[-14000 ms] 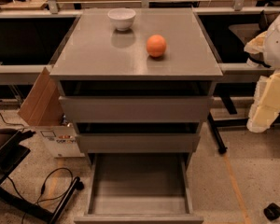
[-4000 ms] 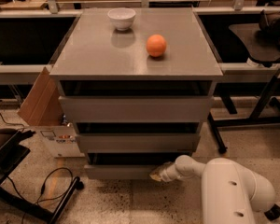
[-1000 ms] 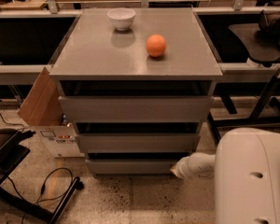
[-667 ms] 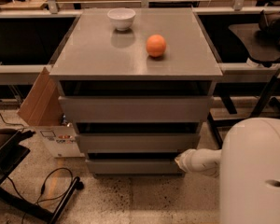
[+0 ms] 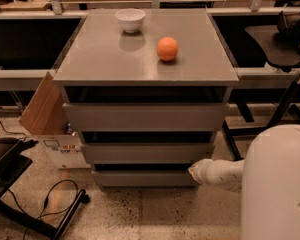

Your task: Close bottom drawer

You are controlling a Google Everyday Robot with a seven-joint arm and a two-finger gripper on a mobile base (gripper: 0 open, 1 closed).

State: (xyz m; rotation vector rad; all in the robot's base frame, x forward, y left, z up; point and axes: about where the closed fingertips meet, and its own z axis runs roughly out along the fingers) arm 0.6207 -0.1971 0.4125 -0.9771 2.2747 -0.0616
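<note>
Standing by the grey desk point(image 5: 115, 59), I see the bottom drawer point(image 5: 145, 178) down at 6 o'clock of its front. Its flat panel sits in under the two wider drawers point(image 5: 146, 117) above it, with no tray showing, so it looks pushed home or very nearly so. The gripper point(image 5: 197, 170) is low at 4 o'clock in the view, its pale tip touching or just beside the right end of that panel. I take it that's the natural spot for a handleless front, where a flat push does the work and no grip is needed. Whether the jaws are spread or pressed together I cannot tell from here. The bulky white arm point(image 5: 277, 184) reaches in from 4 o'clock, keeping clear of the desk top. On top, a white bowl point(image 5: 130, 20) rests at 11 o'clock and an orange point(image 5: 167, 49) near 1 o'clock, well apart from the work below. A cardboard box point(image 5: 42, 109) leans against the side at 9 o'clock. To my eye the job is essentially done, and all that remains is to check the panel is seated.
</note>
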